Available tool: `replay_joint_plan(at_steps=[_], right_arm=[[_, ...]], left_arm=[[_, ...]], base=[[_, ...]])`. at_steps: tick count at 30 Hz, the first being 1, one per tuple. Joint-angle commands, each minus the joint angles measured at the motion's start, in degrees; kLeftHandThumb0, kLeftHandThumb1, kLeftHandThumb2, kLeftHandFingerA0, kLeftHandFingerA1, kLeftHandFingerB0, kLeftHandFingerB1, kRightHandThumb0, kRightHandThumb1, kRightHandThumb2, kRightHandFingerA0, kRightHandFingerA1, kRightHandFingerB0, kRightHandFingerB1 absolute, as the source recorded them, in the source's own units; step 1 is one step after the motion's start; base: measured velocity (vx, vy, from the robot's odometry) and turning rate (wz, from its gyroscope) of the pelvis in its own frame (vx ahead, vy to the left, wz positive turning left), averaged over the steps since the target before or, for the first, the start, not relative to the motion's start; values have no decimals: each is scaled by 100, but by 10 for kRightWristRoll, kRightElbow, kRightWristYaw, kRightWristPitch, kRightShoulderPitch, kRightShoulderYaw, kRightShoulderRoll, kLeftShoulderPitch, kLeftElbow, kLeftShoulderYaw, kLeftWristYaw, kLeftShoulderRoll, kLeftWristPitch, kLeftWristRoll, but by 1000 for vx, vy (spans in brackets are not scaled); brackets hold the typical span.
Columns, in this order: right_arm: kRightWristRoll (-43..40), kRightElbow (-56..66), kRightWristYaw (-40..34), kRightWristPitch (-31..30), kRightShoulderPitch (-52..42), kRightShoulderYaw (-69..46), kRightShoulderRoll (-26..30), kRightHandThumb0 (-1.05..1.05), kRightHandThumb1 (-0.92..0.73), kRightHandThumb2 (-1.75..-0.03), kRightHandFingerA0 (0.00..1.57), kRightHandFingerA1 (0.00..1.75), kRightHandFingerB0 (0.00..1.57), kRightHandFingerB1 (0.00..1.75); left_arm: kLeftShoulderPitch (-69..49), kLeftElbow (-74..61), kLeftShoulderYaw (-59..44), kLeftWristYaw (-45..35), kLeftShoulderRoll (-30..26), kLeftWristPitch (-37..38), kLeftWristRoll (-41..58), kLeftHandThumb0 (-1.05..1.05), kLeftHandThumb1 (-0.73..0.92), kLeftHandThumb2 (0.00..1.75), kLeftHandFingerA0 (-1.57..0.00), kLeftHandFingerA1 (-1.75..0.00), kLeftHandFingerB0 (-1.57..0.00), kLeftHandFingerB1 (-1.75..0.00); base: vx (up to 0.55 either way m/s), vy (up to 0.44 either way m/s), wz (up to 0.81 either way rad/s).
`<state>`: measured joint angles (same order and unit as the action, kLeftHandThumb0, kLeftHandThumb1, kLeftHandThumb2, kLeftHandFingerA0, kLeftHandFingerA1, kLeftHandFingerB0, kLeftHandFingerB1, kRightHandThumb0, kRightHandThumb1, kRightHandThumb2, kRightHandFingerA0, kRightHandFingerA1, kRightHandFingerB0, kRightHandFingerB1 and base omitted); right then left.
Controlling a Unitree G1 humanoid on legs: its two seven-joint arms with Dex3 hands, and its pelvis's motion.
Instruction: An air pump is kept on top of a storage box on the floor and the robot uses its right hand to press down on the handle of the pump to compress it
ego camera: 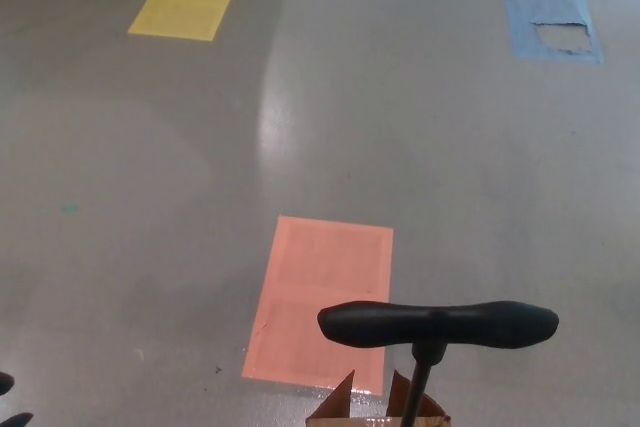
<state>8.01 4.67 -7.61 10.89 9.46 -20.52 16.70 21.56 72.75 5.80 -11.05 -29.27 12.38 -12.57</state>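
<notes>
Where the lower middle of the frame meets its bottom edge, the pump's black T-shaped handle (438,324) lies crosswise, raised and bare, with no hand on it. Below its centre a thin dark rod (418,397) runs down and slightly left, and is cut off by the bottom edge, so the pump's body cannot be seen. Around the rod's lower end stand brown cardboard flaps (345,402), pointed and upright, which belong to the storage box; only their tips show, and what the box holds besides the rod is out of sight.

Behind the handle, an orange rectangle (320,287) is marked flat on the grey floor (450,167), part of its right side hidden by the handle. Toward the upper left lies a yellow rectangle (185,4), and in the upper right a blue one (552,24) with a torn, pale patch in its middle. A broad pale sheen runs down the floor between them. At the very top edge, left of centre, a dark object is cropped too tightly to identify.

At the extreme lower left, two small black tips of the left hand (10,399) poke into the frame; too little shows to tell whether it is spread or closed. No part of the right hand appears.
</notes>
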Motion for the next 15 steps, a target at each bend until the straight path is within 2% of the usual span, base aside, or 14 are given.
replay_joint_plan(at_steps=[1, 4, 6, 10, 11, 12, 13, 15], right_arm=[[-62, 332, 51, -187, 124, -81, 131, -79, -75, -112, 7, 25, 6, 28], [-86, 332, 77, -167, 159, -68, 163, -84, -81, -112, 7, 17, 8, 22], [-93, 336, 87, -185, 182, -59, 177, -87, -80, -112, 8, 17, 8, 24], [-144, 364, 126, -251, 243, -27, 218, -88, -80, -112, 8, 17, 8, 22], [-156, 375, 152, -275, 270, -8, 245, -93, -83, -113, 8, 9, 7, 13], [-158, 377, 155, -280, 274, -6, 248, -93, -83, -113, 8, 9, 7, 13], [-175, 392, 170, -312, 291, 7, 267, -90, -81, -115, 0, 11, 0, 12], [-191, 408, 182, -344, 305, 17, 284, -92, -82, -114, 3, 12, 2, 9]], left_arm=[[-5, 9, -2, -6, -14, 12, -5, -61, 74, 62, -23, -31, -23, -29], [-4, 9, -4, -5, -13, 9, -4, -60, 73, 63, -25, -31, -23, -28], [-4, 9, -2, -4, -14, 10, -5, -60, 74, 63, -25, -31, -23, -28], [-5, 9, -1, -1, -14, 14, -6, -61, 74, 63, -26, -31, -23, -28], [-7, 9, -2, -1, -13, 14, -5, -60, 74, 63, -26, -31, -23, -28], [-7, 10, -3, -1, -13, 14, -5, -60, 74, 63, -26, -31, -23, -28], [-7, 9, -2, 0, -13, 12, -5, -61, 74, 63, -25, -30, -22, -28], [-8, 9, -3, 1, -12, 12, -5, -61, 74, 63, -24, -30, -22, -28]], base=[[0, 0, 0], [0, 0, 0], [0, 0, 0], [0, 0, 0], [0, 0, 0], [0, 0, 0], [0, 0, 0], [0, 0, 0]])
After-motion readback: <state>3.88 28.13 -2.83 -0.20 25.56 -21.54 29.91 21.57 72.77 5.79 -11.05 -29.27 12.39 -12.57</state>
